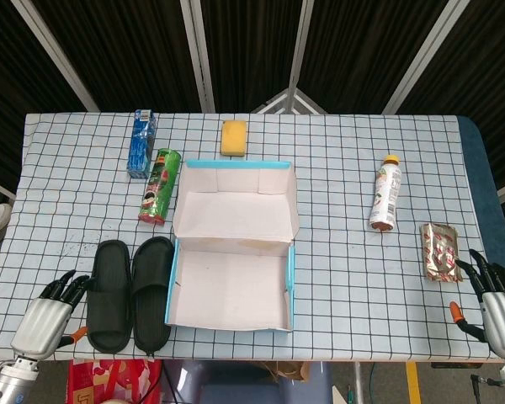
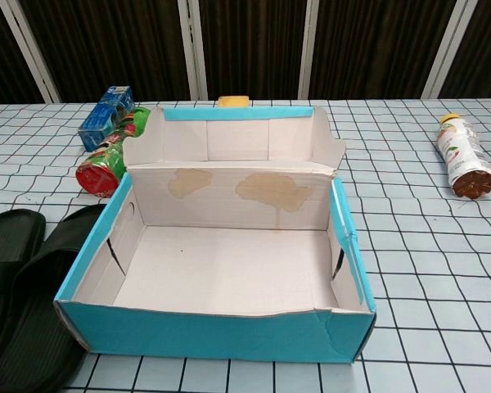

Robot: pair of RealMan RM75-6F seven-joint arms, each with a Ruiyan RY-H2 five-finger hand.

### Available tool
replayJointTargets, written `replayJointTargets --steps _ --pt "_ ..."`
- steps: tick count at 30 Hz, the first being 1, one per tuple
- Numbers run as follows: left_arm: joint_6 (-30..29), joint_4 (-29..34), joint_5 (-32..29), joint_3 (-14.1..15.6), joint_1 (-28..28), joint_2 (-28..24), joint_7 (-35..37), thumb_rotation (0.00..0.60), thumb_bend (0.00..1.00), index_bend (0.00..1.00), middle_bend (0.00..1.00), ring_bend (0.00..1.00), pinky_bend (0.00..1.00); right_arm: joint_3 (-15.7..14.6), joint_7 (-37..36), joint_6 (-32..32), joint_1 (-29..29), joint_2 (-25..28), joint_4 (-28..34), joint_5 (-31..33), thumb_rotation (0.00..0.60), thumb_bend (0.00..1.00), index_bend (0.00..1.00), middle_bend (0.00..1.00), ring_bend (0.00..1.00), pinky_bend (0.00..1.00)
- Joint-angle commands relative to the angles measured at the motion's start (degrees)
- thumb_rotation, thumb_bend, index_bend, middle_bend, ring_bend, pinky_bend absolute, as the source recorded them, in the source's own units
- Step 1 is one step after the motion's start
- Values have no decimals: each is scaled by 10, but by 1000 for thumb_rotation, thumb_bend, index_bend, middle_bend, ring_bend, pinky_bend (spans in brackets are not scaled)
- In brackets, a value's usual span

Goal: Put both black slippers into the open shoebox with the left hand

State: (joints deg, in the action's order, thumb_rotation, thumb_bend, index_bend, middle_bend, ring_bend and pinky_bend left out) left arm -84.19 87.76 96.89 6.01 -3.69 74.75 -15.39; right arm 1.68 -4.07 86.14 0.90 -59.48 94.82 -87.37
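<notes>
Two black slippers lie side by side on the checked cloth, the outer one (image 1: 109, 294) and the inner one (image 1: 152, 289), just left of the open shoebox (image 1: 229, 301). The box is blue outside, white and empty inside, its lid folded back. In the chest view the slippers (image 2: 29, 311) show at the lower left beside the box (image 2: 221, 332). My left hand (image 1: 49, 313) hovers at the front left corner, fingers spread, empty, its fingertips close to the outer slipper. Near the front right edge my right hand (image 1: 497, 303) stays open and empty. Neither hand shows in the chest view.
A green snack can (image 1: 159, 186) and a blue carton (image 1: 141, 142) lie behind the slippers. A yellow sponge (image 1: 233, 137) sits at the back. A bottle (image 1: 385, 194) and a foil packet (image 1: 439, 252) lie on the right. The table's front edge is close to both hands.
</notes>
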Motion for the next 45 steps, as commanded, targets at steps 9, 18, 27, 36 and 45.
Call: replayJointTargets --steps 9,18,27,36,45 --pt "9 -50 13 14 2 38 21 600 94 143 154 95 216 0 -3 -3 1 1 -1 0 600 400 172 52 133 111" --pt "20 -81 13 15 0 68 9 600 91 137 151 95 216 -1 -3 -9 5 0 -3 -2 600 400 172 52 132 110" --pt "33 -112 -2 6 -2 91 -12 600 91 122 145 95 215 -1 1 -17 8 -2 -4 2 600 400 172 52 132 110" --pt "22 -142 -6 -2 -3 108 -1 600 113 201 326 118 216 -1 11 -27 12 -5 -2 6 600 400 172 52 133 110" --pt "-7 -157 -17 -17 3 109 25 600 171 351 461 147 216 -3 16 -26 13 -6 1 3 600 400 172 52 132 109"
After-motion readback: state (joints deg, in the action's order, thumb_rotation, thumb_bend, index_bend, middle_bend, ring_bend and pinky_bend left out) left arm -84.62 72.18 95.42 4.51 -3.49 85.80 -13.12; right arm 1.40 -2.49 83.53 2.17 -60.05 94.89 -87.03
